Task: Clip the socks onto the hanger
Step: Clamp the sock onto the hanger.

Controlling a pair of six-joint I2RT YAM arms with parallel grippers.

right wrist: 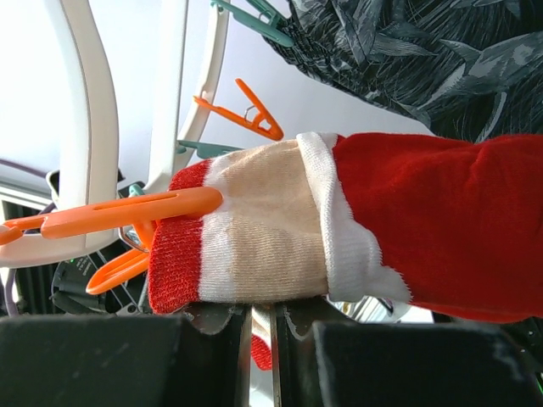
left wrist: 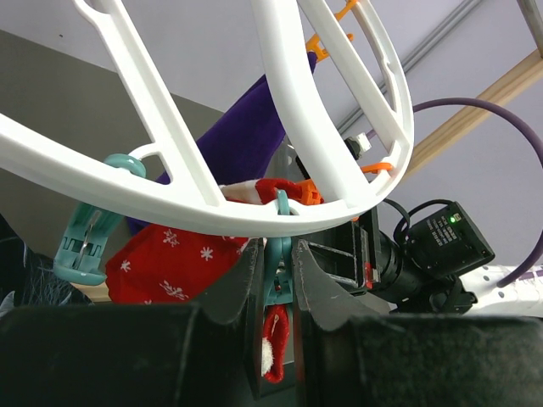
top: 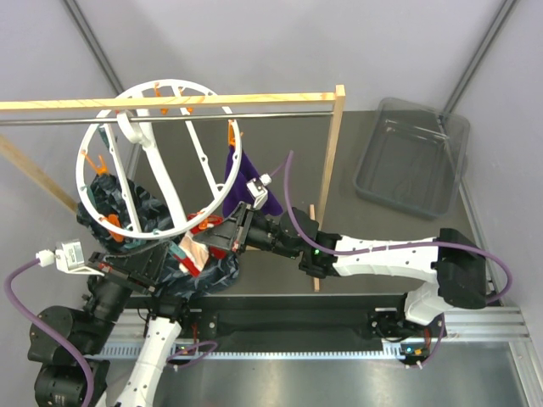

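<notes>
The white round hanger (top: 83, 170) hangs from the rail, with orange and teal clips round its rim. A purple sock (top: 244, 182) is clipped on its right side and also shows in the left wrist view (left wrist: 242, 148). My left gripper (top: 187, 259) sits under the ring's near rim (left wrist: 170, 197), its jaws (left wrist: 278, 259) shut on a teal clip (left wrist: 282, 203). My right gripper (top: 223, 235) is shut on the cuff of a red Christmas sock (right wrist: 280, 229) and holds it at the ring. An orange clip (right wrist: 127, 212) touches that cuff. The sock's snowflake part (left wrist: 170, 263) hangs beside the teal clip.
A wooden-framed rack (top: 337, 144) with a metal rail (top: 271, 114) carries the hanger. Dark blue-green patterned fabric (top: 127, 212) hangs behind the ring and also shows in the right wrist view (right wrist: 424, 51). A grey bin (top: 416, 157) stands at the back right.
</notes>
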